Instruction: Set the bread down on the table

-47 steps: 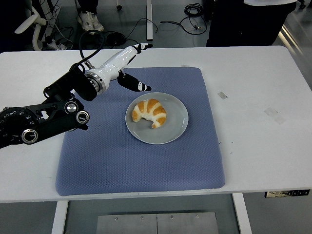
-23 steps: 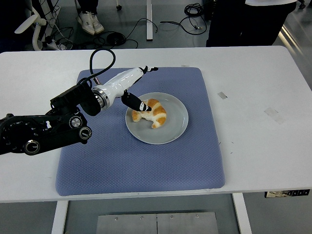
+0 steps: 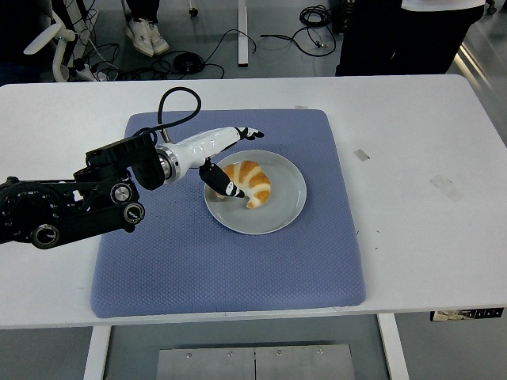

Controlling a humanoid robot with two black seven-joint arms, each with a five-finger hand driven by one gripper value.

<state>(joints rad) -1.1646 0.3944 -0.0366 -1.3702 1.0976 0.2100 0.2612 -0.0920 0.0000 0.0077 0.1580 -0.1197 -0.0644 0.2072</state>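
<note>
Since the earlier frames, the left hand (image 3: 226, 162) has been brought rightward and lowered from the upper left of the quilted blue mat (image 3: 230, 261) onto the near-left side of the round grey plate (image 3: 285, 207). Its black-tipped thumb (image 3: 221, 184) is now pressed against the left end of the golden-brown striped croissant (image 3: 249, 182), while the white fingers (image 3: 245, 133) are stretched out beyond the far side of the bread. The fingers are set around the croissant but not visibly closed on it; whether a firm grasp has been made cannot be told.

The croissant is seen lying on the plate, a little left of the frame's centre, so nothing of the placing itself is judged to be done. What has been achieved is the approach only. The closing of the grasp, the lifting off the plate and the setting down on the white table (image 3: 420, 142) are all left to do. The right arm is not seen.
</note>
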